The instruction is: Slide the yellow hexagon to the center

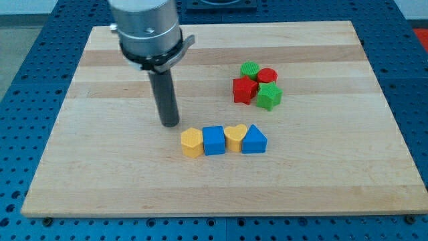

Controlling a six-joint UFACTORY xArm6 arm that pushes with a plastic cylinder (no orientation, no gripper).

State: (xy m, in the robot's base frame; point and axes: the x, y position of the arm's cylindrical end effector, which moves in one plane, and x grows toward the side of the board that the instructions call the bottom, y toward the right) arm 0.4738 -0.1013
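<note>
The tip point(170, 124), no hand on it, stood just up-left of the yellow hexagon point(191, 142), approaching; a push toward centre seemed next.

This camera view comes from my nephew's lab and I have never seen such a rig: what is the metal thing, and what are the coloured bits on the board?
The metal cylinder at the view's top is the end of a robot arm. It has no grasping tool, only a straight dark rod; my tip slides along the wooden board to push blocks. It holds nothing. There is one picture; the camera's mounting is not known.

In a row lie a yellow hexagon, a blue square block, a yellow heart and a blue triangular block. My tip sits just up and left of the hexagon. Toward the view's upper right cluster two green blocks and two red blocks.
</note>
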